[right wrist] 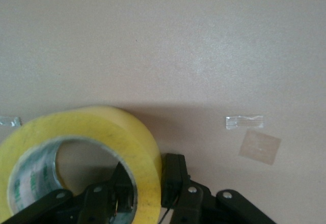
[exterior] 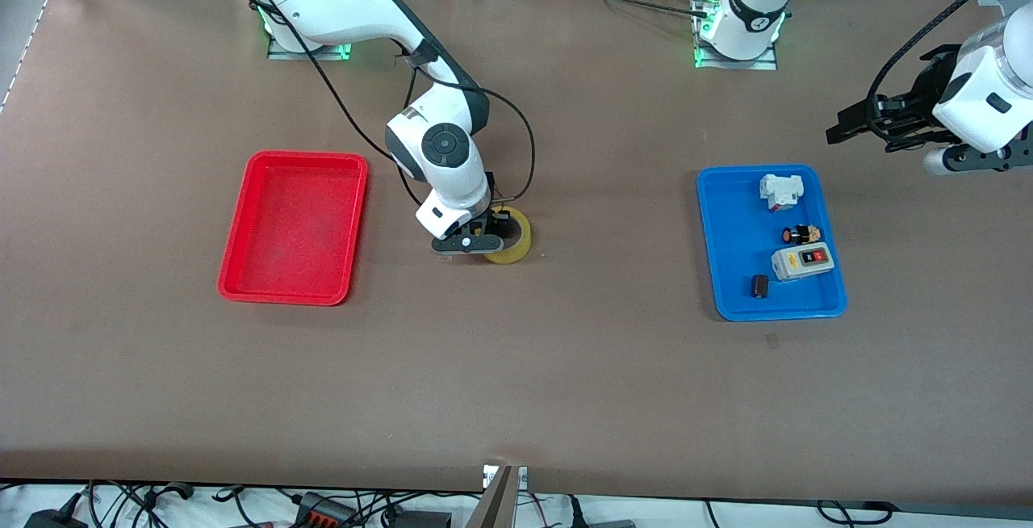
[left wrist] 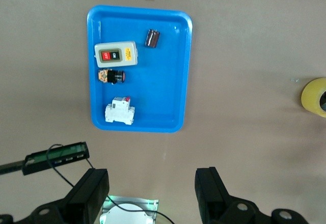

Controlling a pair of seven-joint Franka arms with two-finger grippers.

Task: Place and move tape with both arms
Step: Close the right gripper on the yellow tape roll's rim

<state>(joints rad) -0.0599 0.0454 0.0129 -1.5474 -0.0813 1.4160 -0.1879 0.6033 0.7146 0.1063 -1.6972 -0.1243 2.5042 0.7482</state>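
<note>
Yellow tape (exterior: 510,237) flat on the table (exterior: 565,366) between red tray (exterior: 294,227) and blue tray (exterior: 771,244), right gripper (exterior: 492,231) clamped across its wall, one finger inside the core, left gripper (exterior: 851,126) spread wide, waiting above the table's end.

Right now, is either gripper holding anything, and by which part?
The right gripper grips the tape by its ring wall, one finger inside the core and one outside. The left gripper is open and holds nothing.
</note>
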